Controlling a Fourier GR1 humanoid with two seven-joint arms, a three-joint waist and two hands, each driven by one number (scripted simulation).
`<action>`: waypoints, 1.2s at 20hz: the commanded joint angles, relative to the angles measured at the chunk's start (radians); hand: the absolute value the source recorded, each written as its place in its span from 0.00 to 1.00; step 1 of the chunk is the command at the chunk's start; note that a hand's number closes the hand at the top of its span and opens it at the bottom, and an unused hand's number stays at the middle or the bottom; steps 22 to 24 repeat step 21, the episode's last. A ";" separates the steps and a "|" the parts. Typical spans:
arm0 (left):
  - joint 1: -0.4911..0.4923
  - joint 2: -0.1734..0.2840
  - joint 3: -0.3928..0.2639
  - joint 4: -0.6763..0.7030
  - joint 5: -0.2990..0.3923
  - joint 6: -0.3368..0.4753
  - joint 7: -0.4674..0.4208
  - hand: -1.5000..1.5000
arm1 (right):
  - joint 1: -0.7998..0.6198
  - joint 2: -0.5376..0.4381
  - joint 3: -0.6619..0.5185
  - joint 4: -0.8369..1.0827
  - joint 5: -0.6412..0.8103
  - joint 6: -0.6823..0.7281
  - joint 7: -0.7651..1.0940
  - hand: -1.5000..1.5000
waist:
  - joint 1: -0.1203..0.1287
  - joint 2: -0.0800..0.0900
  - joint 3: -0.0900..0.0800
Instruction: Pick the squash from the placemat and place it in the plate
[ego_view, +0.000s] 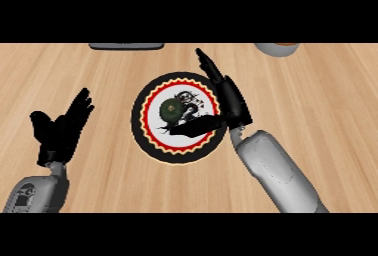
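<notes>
A dark green squash (172, 109) lies on a round placemat (151, 135) with a black rim, a red and yellow zigzag band and a white middle bearing a black figure. My right hand (229, 97) stands just right of the placemat, fingers straight and pointing away from me, thumb (193, 127) reaching left over the placemat below the squash. It is open and holds nothing. My left hand (63, 127) rests open on the counter's left side, fingers up, well apart from the placemat. The placemat shows in the view, under the squash.
A dark flat object (126, 46) lies at the counter's far edge, left of centre. Part of a pale bowl-like object (278, 48) shows at the far right. Wooden counter (325, 110) surrounds the placemat.
</notes>
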 joint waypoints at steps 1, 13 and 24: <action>-0.047 0.006 0.025 0.077 -0.013 -0.009 -0.030 0.50 | -0.008 -0.020 -0.091 0.081 -0.006 0.096 -0.096 0.00 | 0.001 0.001 0.000; -0.026 -0.001 0.045 -0.057 0.002 -0.030 0.076 0.50 | 0.136 -0.059 -0.165 -0.058 0.074 0.169 -0.081 0.00 | -0.002 -0.001 0.000; 0.032 0.002 0.062 0.003 -0.002 -0.084 -0.037 0.50 | 0.098 -0.123 -0.269 0.080 0.084 0.292 -0.143 0.00 | 0.002 0.000 0.000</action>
